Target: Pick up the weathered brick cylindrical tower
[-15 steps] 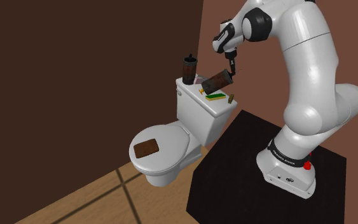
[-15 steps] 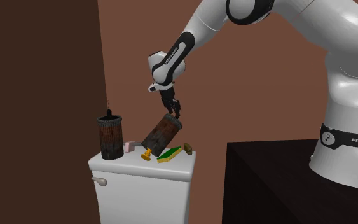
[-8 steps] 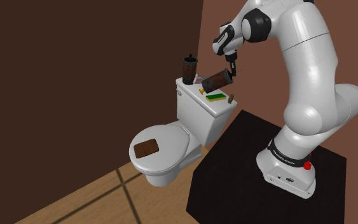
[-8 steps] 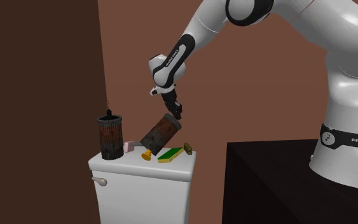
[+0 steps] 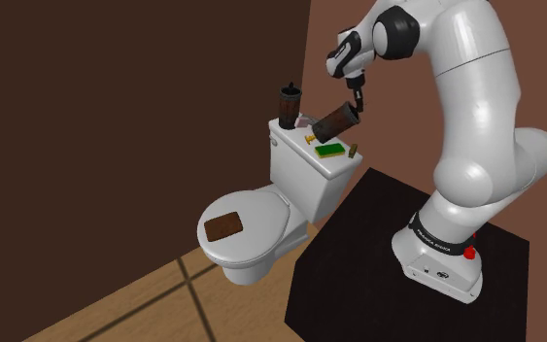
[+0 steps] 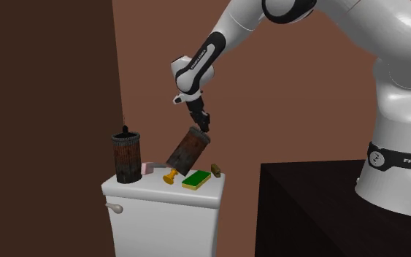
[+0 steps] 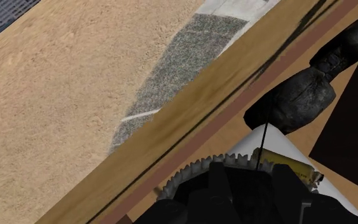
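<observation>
A brown, weathered brick cylinder (image 5: 334,120) (image 6: 186,150) hangs tilted over the white toilet tank (image 5: 305,173) (image 6: 160,203). Its lower end is close above the tank's lid. My black gripper (image 5: 358,103) (image 6: 204,129) is shut on the cylinder's upper rim, coming down from above. In the wrist view the cylinder's dark toothed rim shows right at the fingers. A second brick cylinder with a black top (image 5: 290,105) (image 6: 126,156) stands upright at the tank's far end.
On the tank lid lie a green sponge (image 5: 330,150) (image 6: 196,179), a small brown piece (image 5: 353,150) (image 6: 215,171), a yellow piece (image 6: 169,176) and a pink bit (image 6: 149,168). A brown block (image 5: 224,227) rests on the toilet lid. The black stand (image 5: 358,262) is near the tank.
The fingers have closed on the tilted cylinder's rim. Hand and cylinder have risen slightly, and the cylinder now hangs steeper.
</observation>
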`<state>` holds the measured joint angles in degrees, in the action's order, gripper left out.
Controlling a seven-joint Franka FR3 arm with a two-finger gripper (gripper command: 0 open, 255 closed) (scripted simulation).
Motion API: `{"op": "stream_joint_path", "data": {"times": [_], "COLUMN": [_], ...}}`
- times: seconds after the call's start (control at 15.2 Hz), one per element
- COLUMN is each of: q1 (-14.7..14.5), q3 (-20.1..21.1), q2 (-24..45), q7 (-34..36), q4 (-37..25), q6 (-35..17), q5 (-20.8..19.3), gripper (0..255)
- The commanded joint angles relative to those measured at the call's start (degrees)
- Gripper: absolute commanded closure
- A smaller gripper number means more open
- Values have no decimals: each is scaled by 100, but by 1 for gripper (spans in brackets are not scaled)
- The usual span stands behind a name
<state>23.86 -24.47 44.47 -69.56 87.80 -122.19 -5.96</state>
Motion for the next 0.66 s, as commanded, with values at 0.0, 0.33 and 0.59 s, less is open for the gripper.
{"op": "stream_joint_path", "data": {"times": [0.0,0.33,0.59], "q1": [-15,-54,-70], "q3": [-34,-81,-101], "q2": [-121,-347,-438], "q7": [-23,-79,-104], "q4": [22,-9,-33], "q6": [79,322,431], "q5": [-26,-69,-87], "gripper": [255,255,255]}}
